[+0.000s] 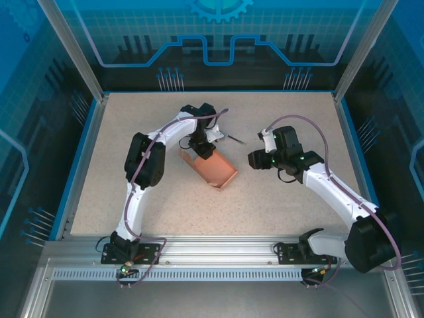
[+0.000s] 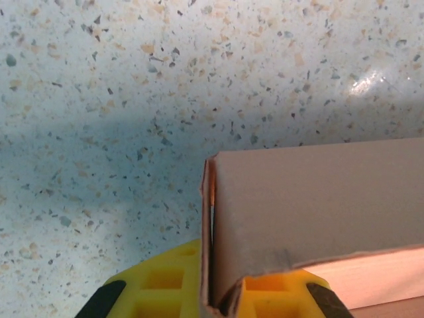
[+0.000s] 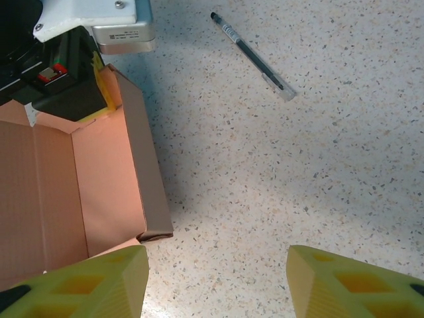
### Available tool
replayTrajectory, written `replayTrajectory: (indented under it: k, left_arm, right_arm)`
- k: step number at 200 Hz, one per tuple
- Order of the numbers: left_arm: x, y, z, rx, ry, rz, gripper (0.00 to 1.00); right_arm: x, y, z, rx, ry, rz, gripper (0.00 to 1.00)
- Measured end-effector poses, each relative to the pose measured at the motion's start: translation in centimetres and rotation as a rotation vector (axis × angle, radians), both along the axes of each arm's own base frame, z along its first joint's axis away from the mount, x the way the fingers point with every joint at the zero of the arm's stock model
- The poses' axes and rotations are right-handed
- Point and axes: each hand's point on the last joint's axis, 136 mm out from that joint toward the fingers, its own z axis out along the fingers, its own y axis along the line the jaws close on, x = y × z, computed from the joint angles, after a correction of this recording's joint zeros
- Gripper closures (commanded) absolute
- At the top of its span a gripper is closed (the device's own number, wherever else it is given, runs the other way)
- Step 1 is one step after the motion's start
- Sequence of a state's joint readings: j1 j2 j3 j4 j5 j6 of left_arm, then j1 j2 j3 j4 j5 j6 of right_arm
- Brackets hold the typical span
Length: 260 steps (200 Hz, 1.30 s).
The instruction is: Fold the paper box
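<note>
salmon-pink cardboard of the paper box (image 1: 211,169) is seen near the middle of the table (image 1: 132,119), partly folded, with walls raised. one end wall is pinched tight by the left gripper (image 2: 215,291), probably to steady it for folding. the right gripper (image 3: 215,271) is held half-spread and empty just beside the box's side wall. a pen (image 3: 255,56) lies apart.

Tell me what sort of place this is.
Probably a robot lab cell: a speckled table fenced by an aluminium frame and blue printed panels, with left arm and right arm bolted to a rail.
</note>
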<state>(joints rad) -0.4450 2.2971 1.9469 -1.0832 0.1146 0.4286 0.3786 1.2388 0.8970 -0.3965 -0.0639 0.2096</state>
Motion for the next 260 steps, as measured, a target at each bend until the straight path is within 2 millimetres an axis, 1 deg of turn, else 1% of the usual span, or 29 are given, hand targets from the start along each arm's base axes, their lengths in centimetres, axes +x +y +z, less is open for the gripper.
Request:
replayTrajectory:
  k: [38, 63, 71, 86, 104, 120, 149, 163, 176, 187, 206, 226, 244, 260]
  left_arm:
    - [0.6, -0.3, -0.7, 0.007, 0.015, 0.0, 0.99]
    - [0.5, -0.2, -1.3, 0.015, 0.031, -0.001, 0.94]
    - [0.6, -0.3, -1.3, 0.016, 0.032, -0.001, 0.91]
    - [0.7, -0.3, -1.3, 0.014, 0.029, -0.003, 0.82]
    - [0.9, -0.4, -1.2, 0.011, 0.021, -0.015, 0.72]
    - [1.0, -0.5, -1.2, 0.01, 0.017, -0.019, 0.67]
    - [1.1, -0.5, -1.0, 0.008, 0.012, -0.023, 0.56]
    - [1.3, -0.6, -0.9, 0.005, 0.007, -0.02, 0.52]
    - [1.5, -0.7, -0.8, 0.001, -0.003, -0.019, 0.45]
    - [1.8, -0.8, -0.6, -0.004, -0.013, -0.012, 0.42]
    - [2.4, -1.1, 0.1, -0.021, -0.044, 0.006, 0.39]
    - [3.3, -1.6, 2.0, -0.062, -0.095, 0.028, 0.37]
    - [4.2, -2.1, 4.7, -0.113, -0.164, 0.051, 0.36]
    - [5.0, -2.3, 7.5, -0.163, -0.245, 0.087, 0.35]
  right_arm:
    - [0.1, 0.0, 0.0, 0.001, -0.001, -0.001, 0.41]
    - [-0.1, 0.0, -0.7, -0.004, 0.009, 0.0, 0.41]
    - [-0.2, -0.1, -1.1, -0.008, 0.018, -0.001, 0.41]
    - [-0.3, -0.1, -1.6, -0.014, 0.032, -0.001, 0.41]
    - [-0.3, -0.2, -1.9, -0.016, 0.04, -0.001, 0.41]
    - [-0.3, -0.2, -1.9, -0.017, 0.04, -0.001, 0.41]
    - [-0.3, -0.2, -2.0, -0.018, 0.039, -0.002, 0.41]
    - [-0.3, -0.2, -2.0, -0.018, 0.039, -0.002, 0.41]
    - [-0.3, -0.2, -2.1, -0.02, 0.043, -0.003, 0.41]
    - [-0.1, -0.1, -2.4, -0.021, 0.048, -0.003, 0.4]
    - [0.2, 0.2, -3.5, -0.018, 0.075, -0.001, 0.4]
    - [0.4, 1.0, -5.3, -0.006, 0.131, 0.013, 0.4]
    - [0.7, 2.2, -7.0, 0.018, 0.191, 0.036, 0.4]
    - [1.2, 3.5, -7.8, 0.037, 0.224, 0.062, 0.4]
